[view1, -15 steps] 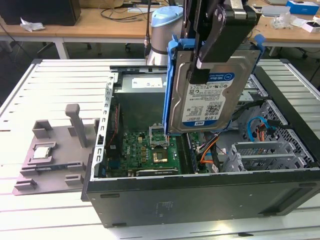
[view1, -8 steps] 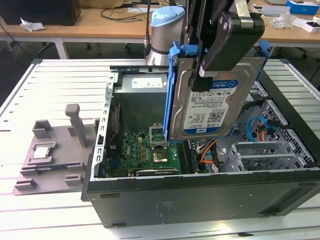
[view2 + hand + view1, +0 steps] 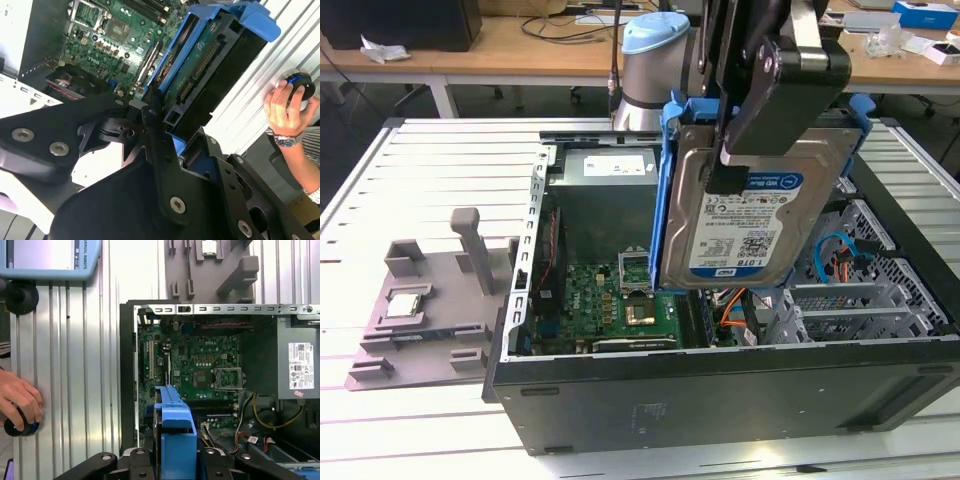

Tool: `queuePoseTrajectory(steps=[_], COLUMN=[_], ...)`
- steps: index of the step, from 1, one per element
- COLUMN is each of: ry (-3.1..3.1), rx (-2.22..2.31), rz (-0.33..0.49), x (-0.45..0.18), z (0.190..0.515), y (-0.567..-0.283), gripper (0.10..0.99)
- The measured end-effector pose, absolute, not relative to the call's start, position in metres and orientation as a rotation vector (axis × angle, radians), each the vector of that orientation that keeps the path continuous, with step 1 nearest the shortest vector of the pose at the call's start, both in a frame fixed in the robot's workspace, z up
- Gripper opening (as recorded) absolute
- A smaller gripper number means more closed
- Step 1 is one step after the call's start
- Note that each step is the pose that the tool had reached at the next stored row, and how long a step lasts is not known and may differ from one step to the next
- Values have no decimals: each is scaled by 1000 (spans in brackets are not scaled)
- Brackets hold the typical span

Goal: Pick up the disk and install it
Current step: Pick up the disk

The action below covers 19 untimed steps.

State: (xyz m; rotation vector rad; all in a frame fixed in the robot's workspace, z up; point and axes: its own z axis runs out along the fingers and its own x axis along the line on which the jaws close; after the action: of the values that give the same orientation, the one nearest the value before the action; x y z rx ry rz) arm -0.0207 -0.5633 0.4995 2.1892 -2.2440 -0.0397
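1. The disk (image 3: 750,235) was a flat, rectangular slab of silver-grey metal with a glossy white-and-blue label, framed by a blue plastic bracket.
2. The gripper (image 3: 725,172), matt black with bolted links, was clenched on the disk. In the exterior view one finger lay flat on the label face near the disk's twelve o'clock edge, and the disk hung upright beneath it.
3. The disk was in the air over the open case (image 3: 720,405), a black sheet-metal box. Whether its lower edge had entered the case I could not tell.
4. A green board (image 3: 620,300), studded with small parts, lay inside the case at about eight o'clock from the disk.
5. A grey plastic fixture (image 3: 420,320) with an upright peg sat at nine o'clock from the case, on a ribbed aluminium table (image 3: 430,160).
6. A hand (image 3: 19,399) rested on a round black knob (image 3: 17,426), well apart from the case.
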Motion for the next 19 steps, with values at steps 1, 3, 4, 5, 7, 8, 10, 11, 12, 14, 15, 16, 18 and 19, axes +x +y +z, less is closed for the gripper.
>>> queuePoseTrajectory(steps=[1,3,4,5,7,8,10,11,12,14,15,16,18,19], ry=[-2244,-2244,-2244,-2244,-2244,-2244,-2244,-2244,-2244,-2244,-2244,-2244,-2244,-2244], rx=[2189,2189,2189,2189,2189,2189,2189,2189,2189,2188,2188,2189,2189,2188], rz=[-40,-40,-40,-40,-40,-40,-40,-40,-40,-40,-40,-41,-41,-41], x=[-19,-12,-7,-4,21,33,36,38,40,44,47,49,54,56], z=[500,500,499,499,499,499,499,499,499,499,499,499,499,499], y=[-563,-563,-563,-563,-563,-563,-563,-563,-563,-563,-563,-563,-563,-563], gripper=[369,369,369,369,369,369,369,369,369,369,369,369,369,369])
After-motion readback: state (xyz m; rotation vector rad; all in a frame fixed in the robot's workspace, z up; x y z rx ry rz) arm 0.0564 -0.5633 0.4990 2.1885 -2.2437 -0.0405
